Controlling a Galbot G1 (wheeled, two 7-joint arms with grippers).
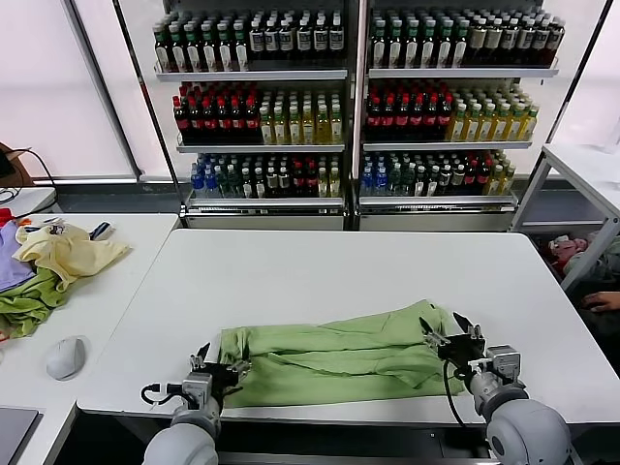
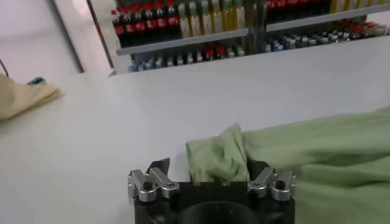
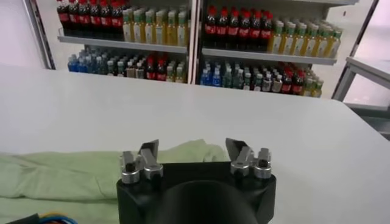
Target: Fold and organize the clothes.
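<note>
- Shirt point(image 1: 339, 356) is lain low in the head view, folded into a long band, on the table point(image 1: 320, 271).
- Left gripper point(image 1: 219, 368) is spread at the band's left end; right gripper point(image 1: 449, 336) is spread at the right.
- Both ends should be pinched evenly, then folded together.

Thin matt green cloth shirt point(image 1: 339, 354) lies wrinkled on a smooth, matt white table point(image 1: 320, 271).

Two white tables point(image 1: 320, 281) stand side by side before tall shelving point(image 1: 354, 107) stocked with bottled drinks point(image 1: 262, 116) — pale panels, perhaps frosted windows point(image 1: 44, 87), glow behind — and a white rack point(image 1: 581, 184) stands rightward.
</note>
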